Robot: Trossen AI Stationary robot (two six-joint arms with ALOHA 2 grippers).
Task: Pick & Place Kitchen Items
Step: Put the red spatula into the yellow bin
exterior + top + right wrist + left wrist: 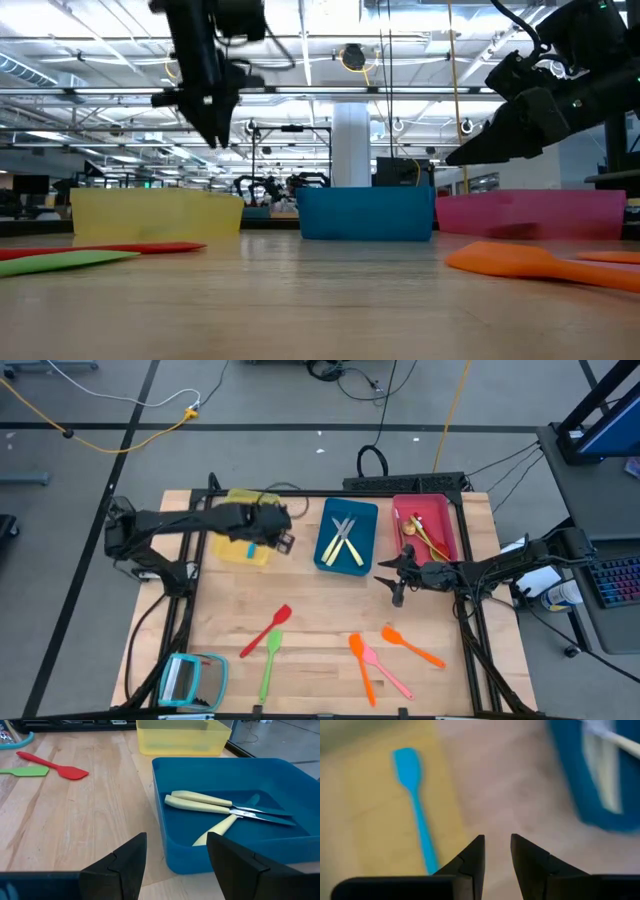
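Left wrist view, blue spatula beside left end effector

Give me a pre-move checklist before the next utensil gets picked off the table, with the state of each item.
1. Left gripper empty, above the yellow tray: ok.
2. Blue spatula lying in the yellow tray: ok.
3. Right gripper open and empty, near the blue tray: ok.
4. Red spatula and green spatula still loose on the table: not ok.
5. Orange spatula unobstructed: ok.
6. Red tray has room: ok.
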